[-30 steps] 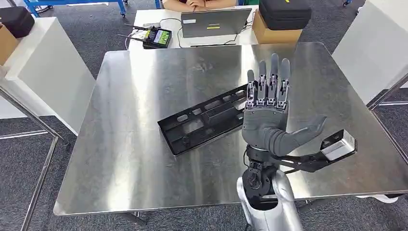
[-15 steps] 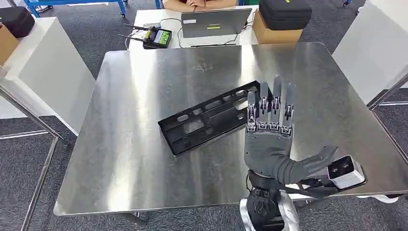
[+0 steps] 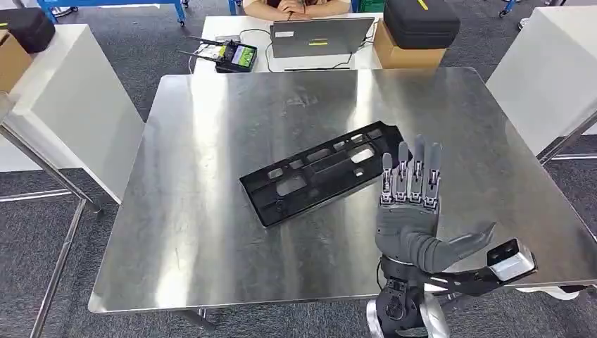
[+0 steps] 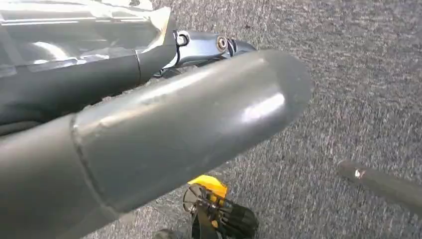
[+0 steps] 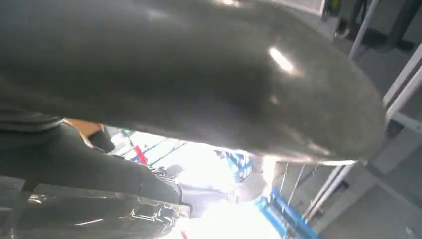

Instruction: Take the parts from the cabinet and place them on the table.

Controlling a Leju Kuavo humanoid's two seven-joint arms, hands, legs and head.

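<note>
One black part [image 3: 320, 172] on table [image 3: 211, 232], beside robot hand [image 3: 410, 211]

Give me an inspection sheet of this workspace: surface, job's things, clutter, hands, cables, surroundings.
Surface: steel table, shiny, bare apart from one part.
Job's things: black slotted part lies flat and slanted near the table's middle, held by nothing.
Clutter: nothing seen on the steel table.
Hands: right hand raised over the table's near right side, fingers straight and apart, holding nothing; left hand over grey carpet, its grip cannot be told.
Cables: thin leads by the controller on the far desk.
Surroundings: laptop, cardboard box under a black case, person's folded hands, white cabinets at both sides.
</note>
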